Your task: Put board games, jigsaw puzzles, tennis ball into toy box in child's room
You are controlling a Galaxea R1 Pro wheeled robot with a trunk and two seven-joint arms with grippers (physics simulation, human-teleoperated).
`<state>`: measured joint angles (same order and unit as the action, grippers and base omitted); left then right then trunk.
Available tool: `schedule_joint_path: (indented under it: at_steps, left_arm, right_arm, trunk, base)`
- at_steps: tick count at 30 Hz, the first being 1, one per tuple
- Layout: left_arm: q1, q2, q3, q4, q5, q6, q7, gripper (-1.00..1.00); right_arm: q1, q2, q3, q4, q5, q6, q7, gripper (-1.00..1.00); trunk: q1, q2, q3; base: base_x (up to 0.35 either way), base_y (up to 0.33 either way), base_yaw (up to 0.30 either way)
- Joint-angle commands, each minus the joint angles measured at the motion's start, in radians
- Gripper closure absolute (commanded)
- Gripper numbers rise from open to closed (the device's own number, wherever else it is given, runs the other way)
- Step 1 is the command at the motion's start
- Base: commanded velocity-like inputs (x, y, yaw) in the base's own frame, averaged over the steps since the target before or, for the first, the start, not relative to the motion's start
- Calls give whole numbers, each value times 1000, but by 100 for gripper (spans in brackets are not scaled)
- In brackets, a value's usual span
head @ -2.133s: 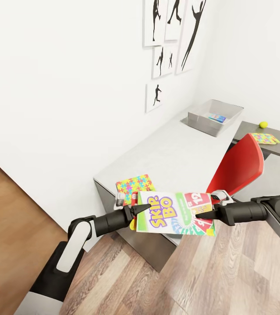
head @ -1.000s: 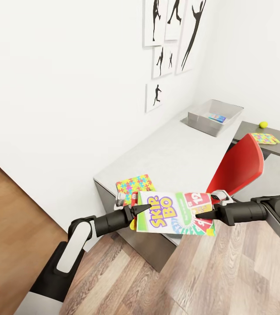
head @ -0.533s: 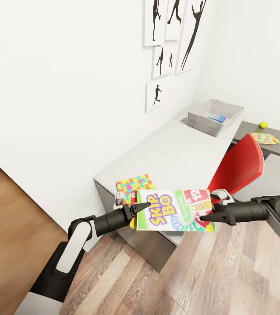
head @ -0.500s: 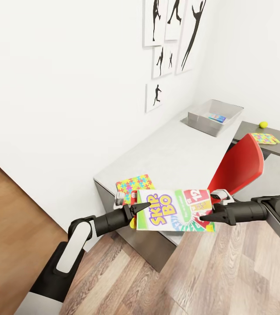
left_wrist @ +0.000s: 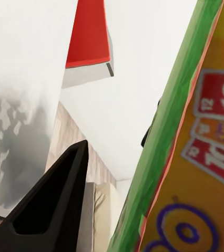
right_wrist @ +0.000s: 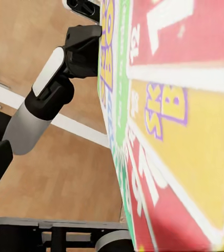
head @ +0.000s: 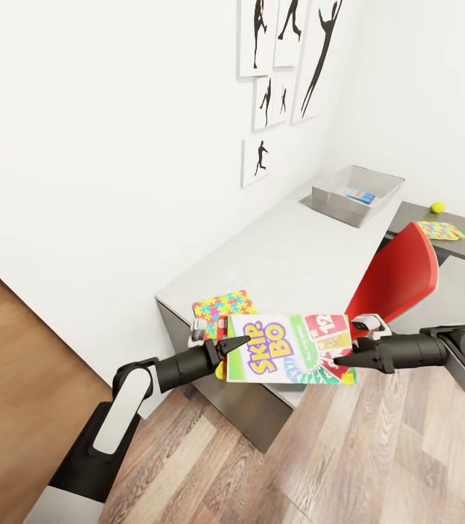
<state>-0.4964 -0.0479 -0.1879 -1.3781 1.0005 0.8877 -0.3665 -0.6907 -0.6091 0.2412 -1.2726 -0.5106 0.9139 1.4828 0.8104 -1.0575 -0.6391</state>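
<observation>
- You have two board games in sight: the SKIP BO box [head: 290, 348] and a blue one [head: 361, 195].
- You see two jigsaw puzzles [head: 223, 303] [head: 439, 230].
- One tennis ball [head: 437, 207].
- One toy box [head: 334, 200].
- One red chair [head: 398, 276].
- Six silhouette pictures [head: 260, 160].

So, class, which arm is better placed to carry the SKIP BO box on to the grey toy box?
Probably the right. The right gripper is at the SKIP BO box's right end, the side nearer the toy box far along the table. The red chair may hinder it.
</observation>
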Motion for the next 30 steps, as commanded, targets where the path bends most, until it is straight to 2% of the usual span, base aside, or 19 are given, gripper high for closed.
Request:
schedule_joint_path:
  at_steps: [1, 6, 7, 11, 12, 15, 17, 18, 22, 28, 30]
  left_arm:
    - [-1, 0, 1, 0, -19, 0, -2, 100]
    - [2, 2, 4, -40, -19, 0, -2, 100]
    - [3, 3, 6, -61, -20, 1, -1, 100]
    - [10, 6, 12, -155, -21, 1, 12, 100]
    - [10, 6, 12, -155, -21, 1, 12, 100]
    - [14, 2, 15, -191, -22, -1, 29, 100]
    - [14, 1, 18, -204, -22, -7, 47, 100]
    - [14, 1, 18, -204, -22, -7, 47, 100]
    - [12, 0, 36, -219, -21, -46, 88, 100]
    - [8, -5, 73, -225, -11, -93, 108, 100]
    - [1, -7, 85, -226, 2, -104, 114, 100]
  right_arm:
    - [-1, -1, 2, 0, -8, 11, 1, -100]
    - [-2, -13, -21, 9, -8, 9, -5, -100]
    - [-2, -20, -39, 14, -8, 9, -9, -100]
    - [-1, -50, -162, 38, -7, 10, -43, -100]
    - [-1, -50, -162, 38, -7, 10, -43, -100]
    - [-1, -66, -257, 53, -3, 12, -89, -100]
    - [-1, -77, -305, 60, 2, 13, -123, -100]
    - [-1, -77, -305, 60, 2, 13, -123, -100]
    - [-1, -94, -356, 70, 8, 14, -171, -100]
    - [16, -102, -384, 75, 12, 15, -196, -100]
    - [25, -105, -402, 76, 13, 15, -205, -100]
  trunk:
    - [0, -1, -1]
    - [0, -1, -1]
    - [0, -1, -1]
    - [0, -1, -1]
    - [0, -1, -1]
    - [0, -1, 0]
    - [0, -1, 1]
    - [0, -1, 1]
    - [0, -1, 3]
    - [0, -1, 6]
    - [0, -1, 7]
  base:
    - [0, 0, 0]
    - [0, 0, 0]
    - [0, 0, 0]
    - [0, 0, 0]
    - [0, 0, 0]
    - [0, 0, -48]
    - [0, 0, -132]
    - [0, 0, -146]
    - [0, 0, -197]
    - [0, 0, -246]
    - [0, 0, -267]
